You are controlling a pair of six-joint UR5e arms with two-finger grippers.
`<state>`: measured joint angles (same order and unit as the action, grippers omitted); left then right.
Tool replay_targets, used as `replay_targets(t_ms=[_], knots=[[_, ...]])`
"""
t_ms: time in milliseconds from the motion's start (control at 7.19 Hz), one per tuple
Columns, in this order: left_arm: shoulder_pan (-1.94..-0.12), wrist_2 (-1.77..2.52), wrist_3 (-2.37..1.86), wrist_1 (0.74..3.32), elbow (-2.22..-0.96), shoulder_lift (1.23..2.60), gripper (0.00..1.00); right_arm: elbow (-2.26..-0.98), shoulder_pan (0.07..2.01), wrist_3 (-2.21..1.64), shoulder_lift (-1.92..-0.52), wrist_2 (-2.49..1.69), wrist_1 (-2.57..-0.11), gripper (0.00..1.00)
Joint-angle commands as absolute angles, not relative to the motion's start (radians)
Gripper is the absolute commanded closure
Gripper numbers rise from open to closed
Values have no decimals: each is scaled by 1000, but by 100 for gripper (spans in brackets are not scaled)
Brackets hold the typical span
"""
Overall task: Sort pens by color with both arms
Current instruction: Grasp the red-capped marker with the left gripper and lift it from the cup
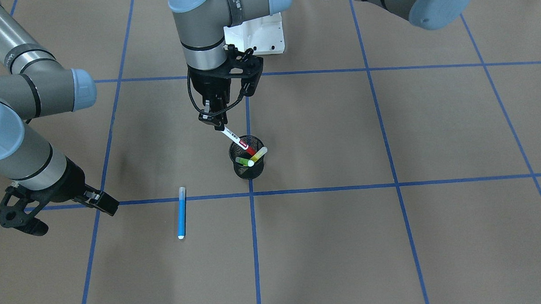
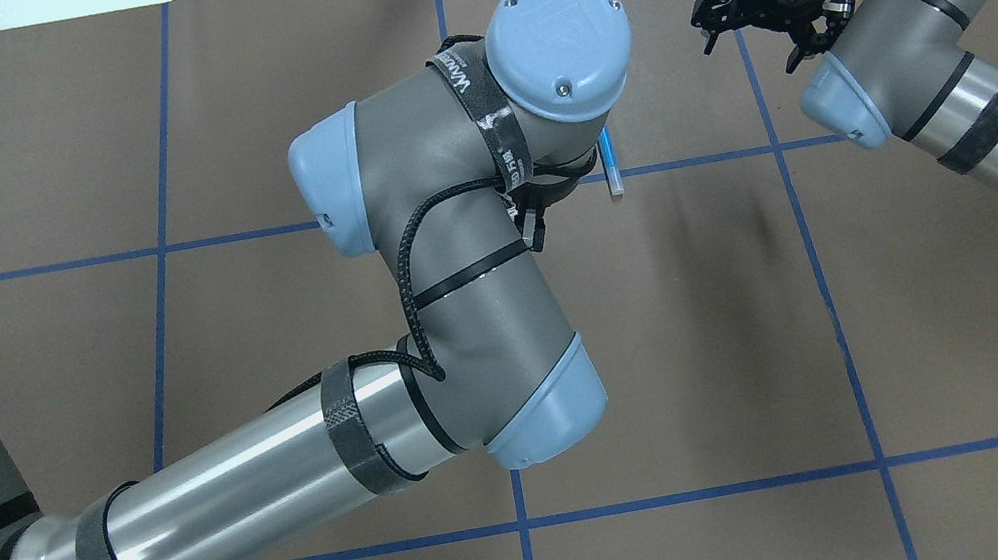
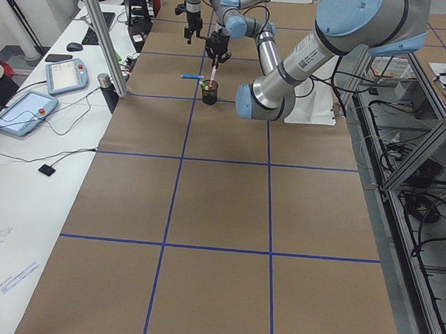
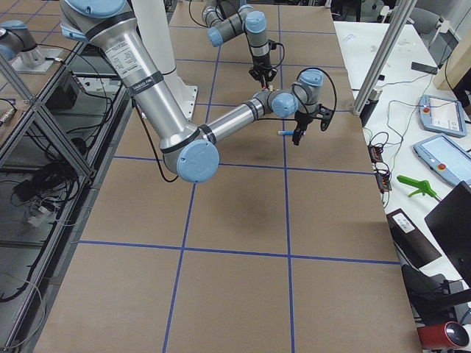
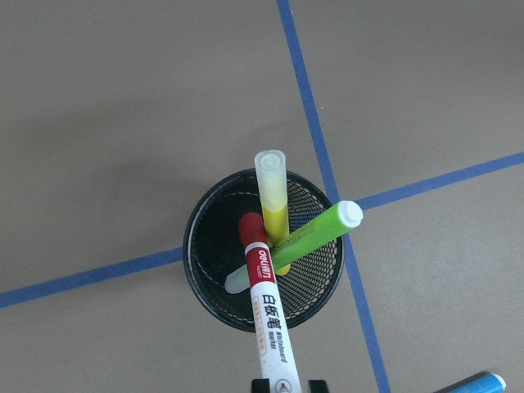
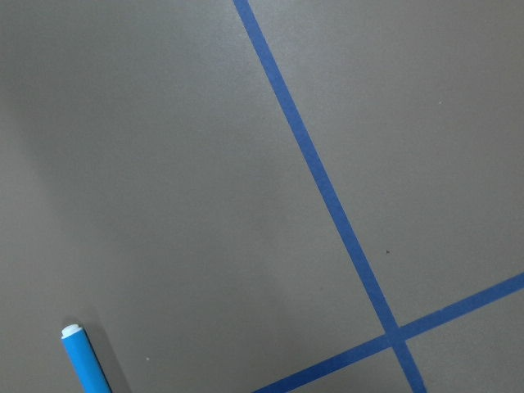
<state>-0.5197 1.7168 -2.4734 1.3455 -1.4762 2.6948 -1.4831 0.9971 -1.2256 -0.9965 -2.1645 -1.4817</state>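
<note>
Though white-bodied, a slim pen (image 5: 270,327), red-capped, black-lettered.

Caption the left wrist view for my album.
Red-capped pen angled into the cup, beside the yellow pen and green pen.

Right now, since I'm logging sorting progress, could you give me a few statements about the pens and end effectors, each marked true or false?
1. The blue pen lies flat on the table, outside the black mesh cup. True.
2. The green pen and yellow pen lie on the table. False: both stand in the cup.
3. The left end effector grips the red-capped pen, cap end down at the cup's mouth. True.
4. The right end effector holds the blue pen. False: that pen rests on the table, apart from it.
</note>
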Motion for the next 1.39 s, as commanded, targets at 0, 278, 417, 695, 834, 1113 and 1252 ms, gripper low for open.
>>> replay_targets(t_ms=[0,278,417,695,834,1113,1252], knots=[[-523,1723,-2448,1297,-1563,2694,100,-1485,997,-1226,-996,-2164,-1483,1],[-523,1733,-2441,1284,-1592,2713,100,-1493,999,-1226,-996,-2163,-1485,1],[-523,1711,-2383,1292,-1592,2726,100,-1493,1000,-1227,-996,-2161,-1483,1],[-522,1591,-2266,1543,-1527,2715,100,-1493,999,-1227,-996,-2157,-1483,1],[-520,1560,-2219,1674,-1463,2715,100,-1493,1000,-1241,-996,-2151,-1482,1],[-518,1485,-2096,1797,-1389,2715,100,-1491,1000,-1261,-997,-2141,-1477,1],[-518,1450,-2064,1852,-1352,2715,100,-1491,1000,-1259,-997,-2141,-1476,1]])
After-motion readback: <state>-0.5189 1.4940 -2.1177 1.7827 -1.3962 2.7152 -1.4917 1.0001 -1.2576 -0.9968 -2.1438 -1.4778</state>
